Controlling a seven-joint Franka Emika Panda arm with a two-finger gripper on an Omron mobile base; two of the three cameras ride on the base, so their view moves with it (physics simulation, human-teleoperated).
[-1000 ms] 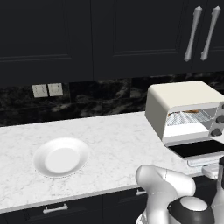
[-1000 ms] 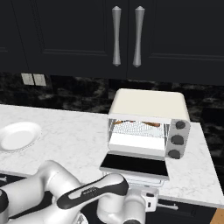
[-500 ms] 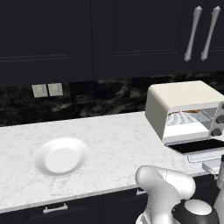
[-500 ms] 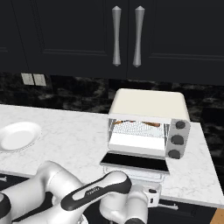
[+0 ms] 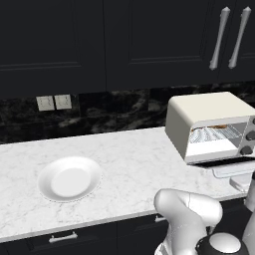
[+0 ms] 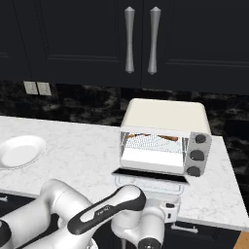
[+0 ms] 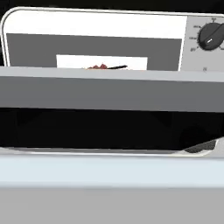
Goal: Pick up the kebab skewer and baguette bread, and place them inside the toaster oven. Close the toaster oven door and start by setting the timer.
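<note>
The cream toaster oven (image 6: 165,114) stands on the right of the counter, and also appears as toaster oven (image 5: 206,112). Its toaster oven door (image 6: 151,176) hangs open, hinged down and only slightly above flat. My gripper (image 6: 163,204) sits at the door's front edge, under the white handle. Its fingers are hidden by the door, so I cannot tell how the jaws stand. In the hand view the door's edge (image 7: 109,89) crosses the frame close up. Past it the kebab skewer (image 7: 105,67) lies inside the oven. Brown food (image 6: 163,138) shows on the rack; I cannot make out the baguette bread.
A white plate (image 5: 69,179) sits on the marble counter (image 5: 129,149) to the left. Three grey knobs (image 6: 197,155) run down the oven's right side, one knob (image 7: 210,37) close in the hand view. Dark cabinets with bar handles (image 6: 141,41) hang above.
The oven door has swung upward from lying flat; its dark glass now shows as a thin strip. My hand has risen with the door's front edge.
</note>
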